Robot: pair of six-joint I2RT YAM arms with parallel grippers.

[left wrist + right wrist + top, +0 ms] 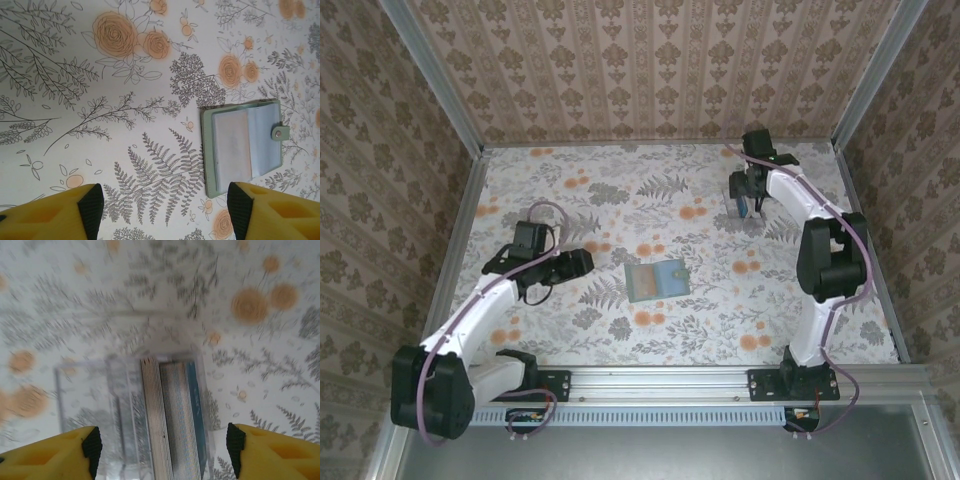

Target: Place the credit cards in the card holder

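Observation:
The card holder (pixel 657 281) lies open and flat at mid-table, grey-green outside and pale blue inside. In the left wrist view the card holder (pixel 245 147) shows a pale card (pixel 231 145) in one pocket and a snap tab on its edge. My left gripper (pixel 582 263) hangs just left of it, open, with only tablecloth between the left gripper's (pixel 165 210) jaws. The credit cards (pixel 172 415) stand on edge as a stack in a clear box (pixel 85 390), a blue one outermost. My right gripper (pixel 164 450) is open above that stack, at the back right (pixel 748 192).
The flowered tablecloth (pixel 620 190) covers the whole table. Patterned walls with metal rails (pixel 465 240) close in the left, back and right sides. The clear box (pixel 745 210) stands near the back right corner. Both arm bases sit on the front rail.

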